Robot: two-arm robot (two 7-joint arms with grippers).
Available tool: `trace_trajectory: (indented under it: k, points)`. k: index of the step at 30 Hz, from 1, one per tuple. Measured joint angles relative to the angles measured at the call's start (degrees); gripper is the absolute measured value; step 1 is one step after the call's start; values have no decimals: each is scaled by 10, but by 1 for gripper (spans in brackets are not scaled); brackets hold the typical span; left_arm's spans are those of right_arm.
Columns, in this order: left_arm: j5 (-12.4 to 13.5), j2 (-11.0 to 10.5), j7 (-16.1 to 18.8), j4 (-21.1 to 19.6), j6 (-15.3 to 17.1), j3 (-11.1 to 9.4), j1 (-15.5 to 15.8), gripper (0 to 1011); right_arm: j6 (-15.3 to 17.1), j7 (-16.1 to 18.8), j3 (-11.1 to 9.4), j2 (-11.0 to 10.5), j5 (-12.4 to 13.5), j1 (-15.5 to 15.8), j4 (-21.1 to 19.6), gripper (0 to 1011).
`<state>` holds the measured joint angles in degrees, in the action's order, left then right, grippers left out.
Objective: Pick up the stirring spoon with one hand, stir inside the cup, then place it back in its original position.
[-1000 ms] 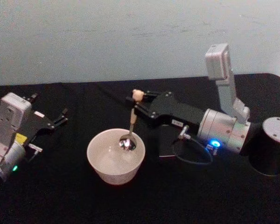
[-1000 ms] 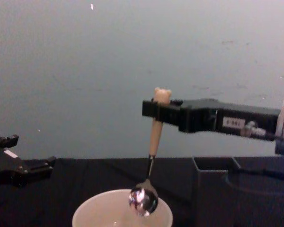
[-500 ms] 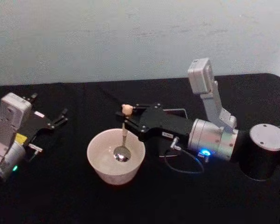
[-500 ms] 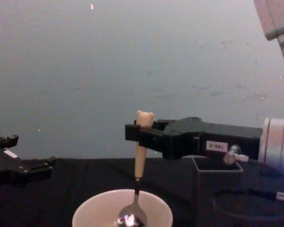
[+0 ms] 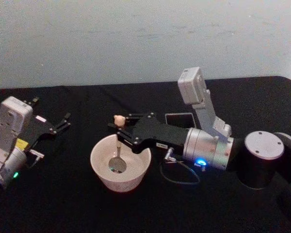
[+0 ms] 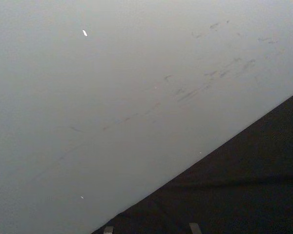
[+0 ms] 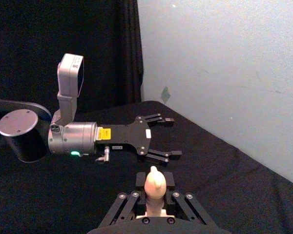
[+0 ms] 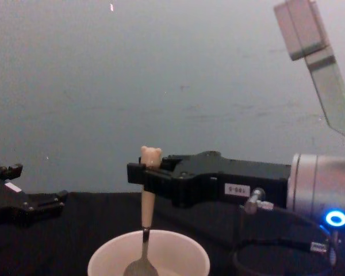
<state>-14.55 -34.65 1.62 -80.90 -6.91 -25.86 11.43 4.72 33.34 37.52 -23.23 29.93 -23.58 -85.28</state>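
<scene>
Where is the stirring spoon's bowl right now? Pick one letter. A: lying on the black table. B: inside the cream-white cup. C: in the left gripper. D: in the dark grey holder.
B: the right gripper holds the stirring spoon upright by its bear-topped handle, its bowl down inside the cup; the left gripper sits open, apart, at the left.

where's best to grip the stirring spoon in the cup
Grip the stirring spoon by its beige handle just under the bear head, from the side, as the right gripper does: it stands near upright, bowl down in the cup.
</scene>
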Motion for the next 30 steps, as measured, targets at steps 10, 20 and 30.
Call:
trace_trajectory:
  k: [10, 20, 30]
  points:
    - [0, 0, 0, 0, 0, 0, 0, 1001, -17, -9, 10, 31, -36, -13, 37, 211]
    - [0, 0, 0, 0, 0, 0, 0, 1001, -25, -36, -5, 66, -62, -32, 86, 211]
    - [0, 0, 0, 0, 0, 0, 0, 1001, -31, -43, -29, 63, -76, -30, 93, 211]
